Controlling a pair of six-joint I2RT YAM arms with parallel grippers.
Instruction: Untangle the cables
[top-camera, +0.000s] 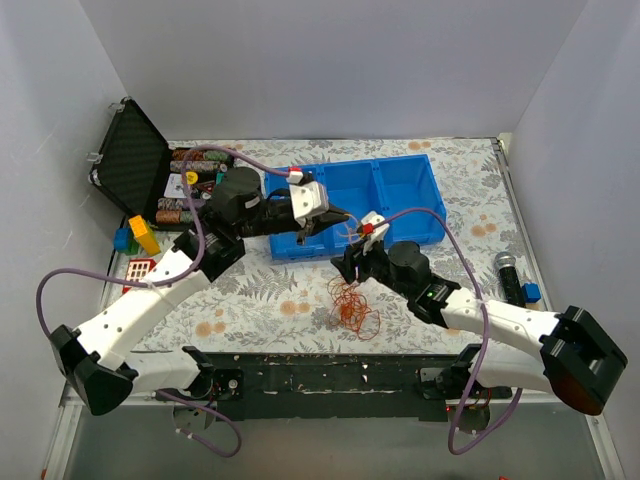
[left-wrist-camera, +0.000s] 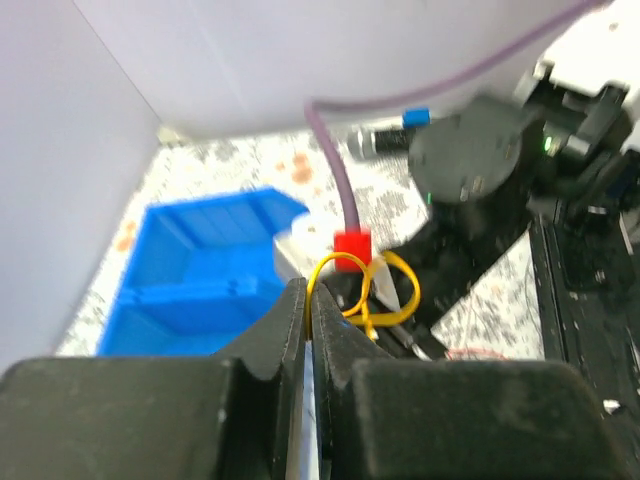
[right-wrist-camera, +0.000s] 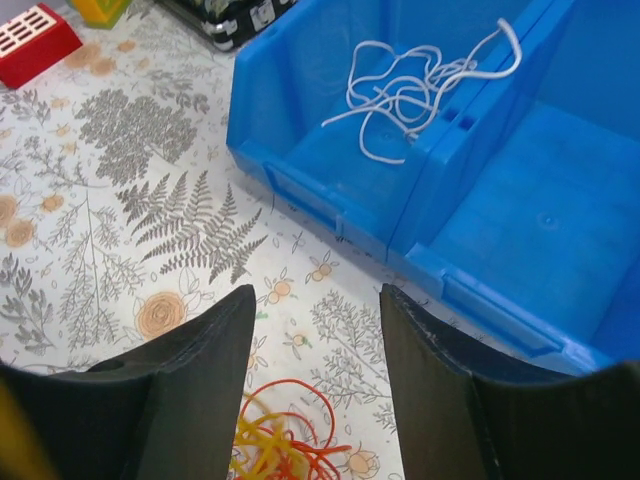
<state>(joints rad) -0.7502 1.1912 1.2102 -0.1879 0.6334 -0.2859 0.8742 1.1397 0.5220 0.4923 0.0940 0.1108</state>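
A tangle of red and orange-yellow cables (top-camera: 350, 305) lies on the flowered tablecloth in front of the blue bin; it also shows at the bottom of the right wrist view (right-wrist-camera: 280, 440). A white cable (right-wrist-camera: 420, 85) lies loose in the bin's left compartment. My left gripper (top-camera: 343, 217) hangs over the bin's front edge, shut on a yellow cable (left-wrist-camera: 385, 290) that loops out from its tips (left-wrist-camera: 309, 290) towards the right arm. My right gripper (top-camera: 350, 268) is open and empty (right-wrist-camera: 318, 295), just above and behind the tangle, touching nothing.
The blue three-compartment bin (top-camera: 420, 180) stands at the back centre. An open black case (top-camera: 130, 160) with small items, toy blocks (top-camera: 140, 235) and a red block (right-wrist-camera: 35, 40) are at the left. A black microphone (top-camera: 510, 275) lies at the right.
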